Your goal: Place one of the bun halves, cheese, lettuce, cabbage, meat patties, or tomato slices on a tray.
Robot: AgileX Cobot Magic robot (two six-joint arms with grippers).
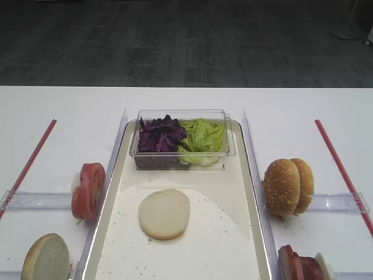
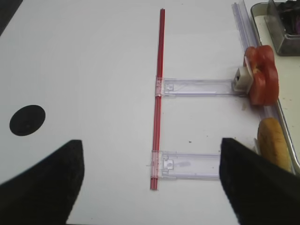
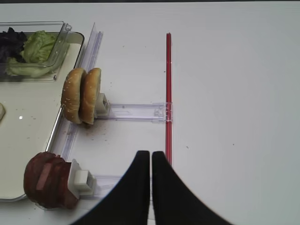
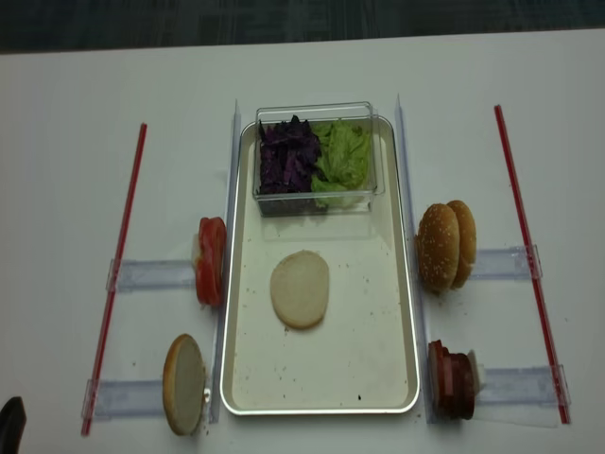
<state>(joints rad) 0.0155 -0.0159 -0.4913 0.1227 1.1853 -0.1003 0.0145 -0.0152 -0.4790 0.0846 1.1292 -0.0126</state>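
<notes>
Bun half (image 1: 164, 213), pale, round, flat, lies on our cream metal tray (image 1: 233, 245); left pincer (image 2: 150, 187) gapes, right pincer (image 3: 150, 187) is part open.

White table (image 4: 76, 113) carries it all. The metal tray (image 4: 248, 378) sits dead centre, flanked by clear plastic rails (image 4: 149, 274) and two red strips (image 4: 115, 279). On the left, tomato slices (image 4: 210, 261) and a bun (image 4: 183, 384) stand on edge; on the right, sesame buns (image 4: 446, 244) and meat patties (image 4: 452, 380).
</notes>
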